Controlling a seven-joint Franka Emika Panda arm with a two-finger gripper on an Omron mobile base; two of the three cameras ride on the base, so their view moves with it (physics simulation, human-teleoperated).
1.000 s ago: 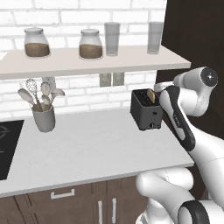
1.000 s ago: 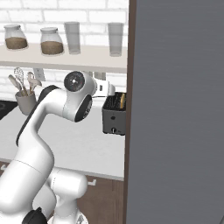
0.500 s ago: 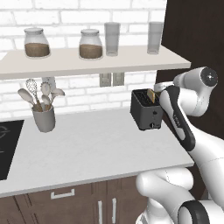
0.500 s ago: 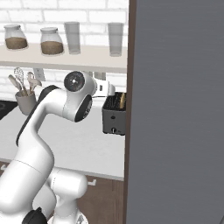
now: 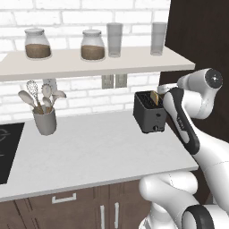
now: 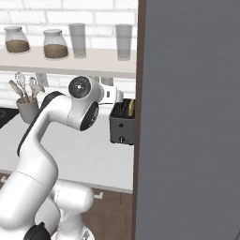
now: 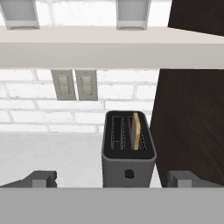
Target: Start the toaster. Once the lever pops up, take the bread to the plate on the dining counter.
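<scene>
Presently catalogued: one toaster (image 7: pixel 128 151), dark and boxy, standing on the grey-white worktop (image 5: pixel 94 152) just beside a dark wood panel (image 7: pixel 192 118) at its 3 o'clock; in the right base view the toaster (image 6: pixel 123 123) is partly cut off by a large grey slab (image 6: pixel 190 117). One slice of bread (image 7: pixel 136 131), tan, upright in the right-hand slot, its lower part hidden inside. One round knob (image 7: pixel 128 173) low on the toaster front. One gripper (image 7: pixel 111 179), jaws spread wide and holding nothing, tips at 7 and 5 o'clock of the toaster in the hand view, apart from it. One utensil crock (image 5: pixel 44 120) toward 9 o'clock, well apart. Shelf (image 5: pixel 89 62) above, bearing two jars (image 5: pixel 36 44) and two glasses (image 5: pixel 115 39). Toaster lever: too small to make out.
</scene>
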